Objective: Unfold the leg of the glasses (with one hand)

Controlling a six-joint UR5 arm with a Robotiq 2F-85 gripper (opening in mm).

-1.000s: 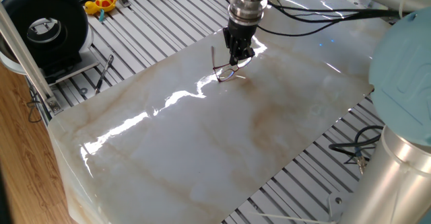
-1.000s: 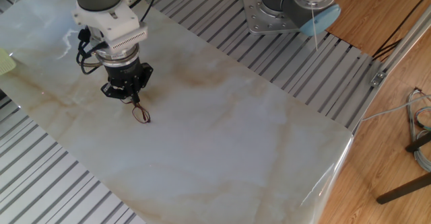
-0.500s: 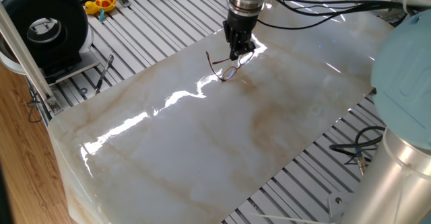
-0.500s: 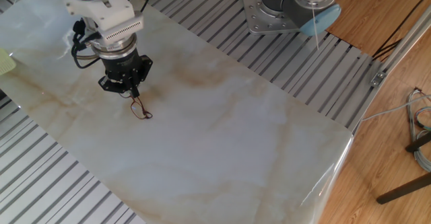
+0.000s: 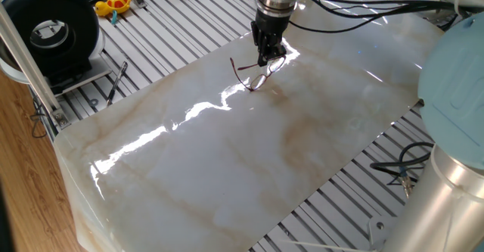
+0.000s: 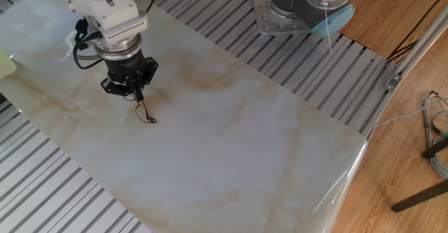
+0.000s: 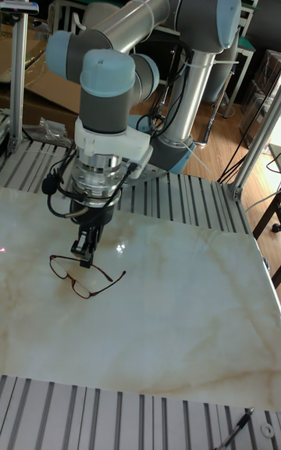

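In one fixed view my gripper (image 5: 266, 57) points down at the marble slab (image 5: 302, 146), its fingers close together over the glasses (image 5: 254, 76), which hang from my fingertips above the slab; one thin arm sticks out to the left, away from the rims. I am pinching the frame. In the other fixed view my gripper (image 6: 135, 95) hangs above the slab (image 6: 231, 142), and the glasses (image 6: 145, 114) hang just beneath and to the right of the tips, a small dark reddish loop. In the tall fixed view my gripper (image 7: 83, 257) is narrow, tips on one arm of the glasses (image 7: 82, 276), which hang above the slab (image 7: 187, 325) with both arms stretched right.
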